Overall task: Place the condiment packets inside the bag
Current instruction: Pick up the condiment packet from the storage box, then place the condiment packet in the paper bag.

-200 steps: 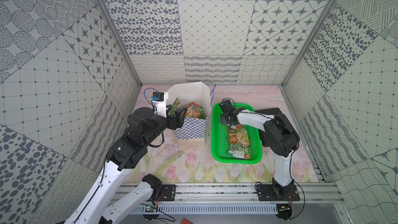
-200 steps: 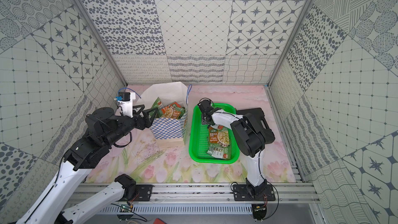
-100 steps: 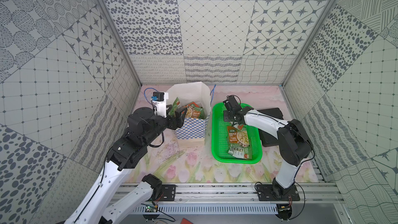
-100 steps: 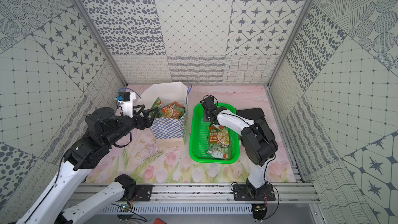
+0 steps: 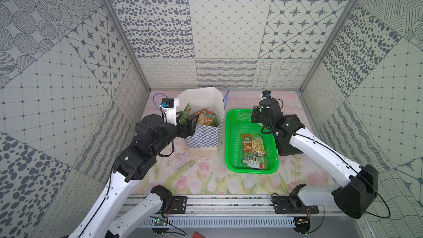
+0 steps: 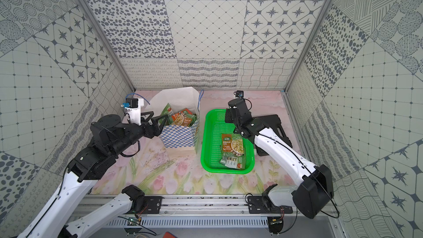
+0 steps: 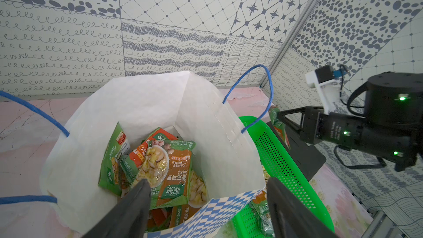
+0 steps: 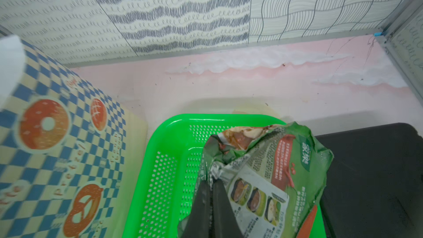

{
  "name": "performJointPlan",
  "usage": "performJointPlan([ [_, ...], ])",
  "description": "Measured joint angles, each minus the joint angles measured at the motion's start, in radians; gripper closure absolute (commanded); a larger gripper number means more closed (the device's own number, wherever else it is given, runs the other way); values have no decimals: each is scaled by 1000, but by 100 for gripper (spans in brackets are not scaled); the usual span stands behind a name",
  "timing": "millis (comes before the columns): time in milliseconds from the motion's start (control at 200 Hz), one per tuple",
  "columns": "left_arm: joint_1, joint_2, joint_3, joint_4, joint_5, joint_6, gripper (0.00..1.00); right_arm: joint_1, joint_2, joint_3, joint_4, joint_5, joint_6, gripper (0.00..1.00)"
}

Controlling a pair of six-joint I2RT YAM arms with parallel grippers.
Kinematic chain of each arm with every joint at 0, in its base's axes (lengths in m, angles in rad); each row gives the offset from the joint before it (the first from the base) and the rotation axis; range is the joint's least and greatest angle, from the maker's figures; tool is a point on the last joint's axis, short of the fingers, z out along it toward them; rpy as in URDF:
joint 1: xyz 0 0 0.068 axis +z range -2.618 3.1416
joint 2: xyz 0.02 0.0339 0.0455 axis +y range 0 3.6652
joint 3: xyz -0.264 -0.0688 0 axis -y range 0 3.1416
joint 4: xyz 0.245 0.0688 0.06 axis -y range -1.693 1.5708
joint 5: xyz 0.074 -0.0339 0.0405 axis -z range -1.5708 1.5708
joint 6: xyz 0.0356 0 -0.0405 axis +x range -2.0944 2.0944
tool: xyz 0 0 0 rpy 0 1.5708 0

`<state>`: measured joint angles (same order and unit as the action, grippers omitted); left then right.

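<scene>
- The right gripper [image 8: 211,183] is pinched tight on a crumpled green packet [image 8: 270,175], held above the far end of the green basket [image 8: 160,179].
- Two loose packets [image 5: 253,149] lie overlapping in the basket's near half.
- The bag [image 5: 201,101] stands upright just beside the basket, with a heap of packets [image 7: 160,165] inside.
- The left gripper [image 7: 207,186] is spread wide at the bag's near rim, holding nothing.
- A black slab [image 5: 289,147] lies along the basket's other side, under the right arm [image 5: 320,156].

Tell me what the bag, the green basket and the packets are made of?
The bag looks like matte white paper, creased stiffly. The green basket seems glossy moulded plastic, full of holes. The packets look like shiny, crinkly plastic film.
</scene>
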<state>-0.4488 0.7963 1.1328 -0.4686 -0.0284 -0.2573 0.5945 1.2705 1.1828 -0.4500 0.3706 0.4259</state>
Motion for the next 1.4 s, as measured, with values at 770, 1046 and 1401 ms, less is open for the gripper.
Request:
performJointPlan([
  [770, 0, -25, -13, 9, -1, 0, 17, 276, 57, 319, 273, -539, -168, 100],
  [1046, 0, -45, -23, 14, -2, 0, 18, 317, 264, 414, 181, -595, -172, 100],
  [1401, 0, -57, -28, 15, -5, 0, 18, 318, 388, 476, 58, -538, -149, 80],
])
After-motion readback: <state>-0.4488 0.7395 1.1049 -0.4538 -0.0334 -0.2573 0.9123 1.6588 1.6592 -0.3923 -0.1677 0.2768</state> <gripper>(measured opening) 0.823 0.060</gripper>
